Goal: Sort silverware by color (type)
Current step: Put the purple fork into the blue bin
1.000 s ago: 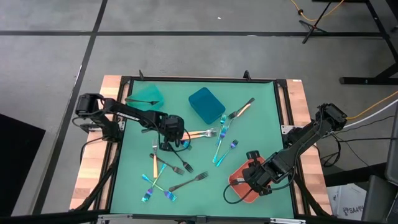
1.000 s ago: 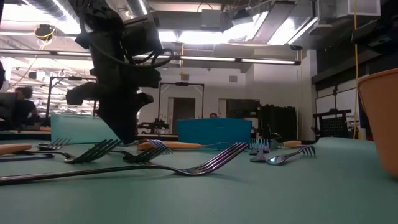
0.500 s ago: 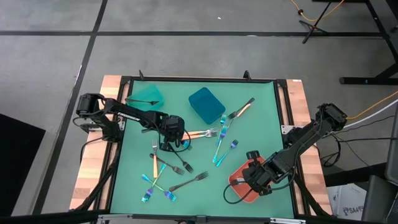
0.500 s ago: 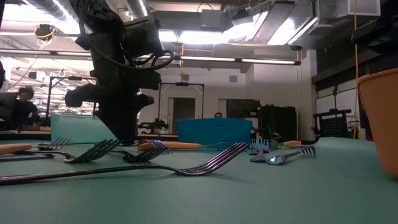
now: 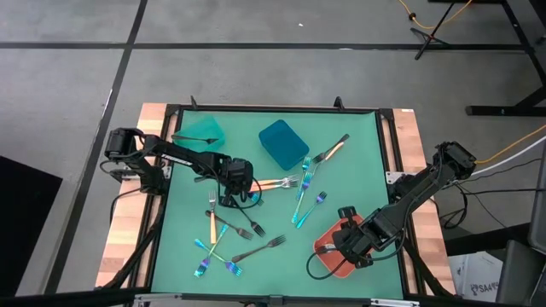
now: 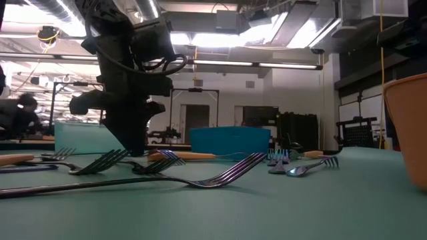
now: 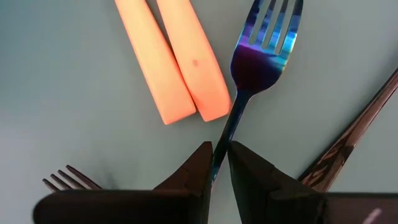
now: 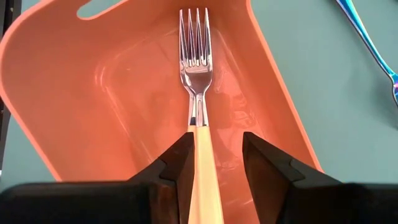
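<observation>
**A:** Where is your left gripper?

**B:** Near the mat's centre, slightly toward nine o'clock. Your fingers are slightly open around the stem of the iridescent blue fork, which lies flat on the green mat. Two gold handles lie side by side just beside that fork's head.

**A:** And your right gripper?

**B:** Down at five o'clock, over the coral-red bin. A gold-handled fork runs between your fingers, silver head pointing into the bin; whether the fingers press the handle, I cannot tell.

**A:** The other forks?

**B:** Scattered across the mat, mostly from centre toward seven o'clock. The teal bin sits at eleven, the blue bin near twelve.
</observation>
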Tool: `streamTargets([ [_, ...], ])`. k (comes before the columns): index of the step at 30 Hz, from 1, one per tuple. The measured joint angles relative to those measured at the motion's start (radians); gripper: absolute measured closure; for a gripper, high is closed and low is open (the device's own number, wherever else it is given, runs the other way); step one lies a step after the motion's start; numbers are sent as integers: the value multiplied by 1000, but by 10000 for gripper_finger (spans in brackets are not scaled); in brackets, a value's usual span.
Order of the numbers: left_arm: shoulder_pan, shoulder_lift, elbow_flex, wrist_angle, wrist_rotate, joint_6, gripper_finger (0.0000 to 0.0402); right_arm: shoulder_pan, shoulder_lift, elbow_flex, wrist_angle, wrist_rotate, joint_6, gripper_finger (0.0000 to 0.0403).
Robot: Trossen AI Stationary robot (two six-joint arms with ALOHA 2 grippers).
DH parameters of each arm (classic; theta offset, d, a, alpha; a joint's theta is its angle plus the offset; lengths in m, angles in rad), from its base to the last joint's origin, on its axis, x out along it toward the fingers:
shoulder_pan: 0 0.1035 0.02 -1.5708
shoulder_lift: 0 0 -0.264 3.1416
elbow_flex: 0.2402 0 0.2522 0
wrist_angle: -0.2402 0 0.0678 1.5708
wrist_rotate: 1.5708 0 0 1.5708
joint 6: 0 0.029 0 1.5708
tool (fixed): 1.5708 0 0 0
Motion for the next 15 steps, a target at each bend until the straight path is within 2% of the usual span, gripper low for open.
streamTargets([
  [15, 0, 1, -1, 15, -1, -6, 353, 0, 0, 0, 0, 0, 0, 278],
])
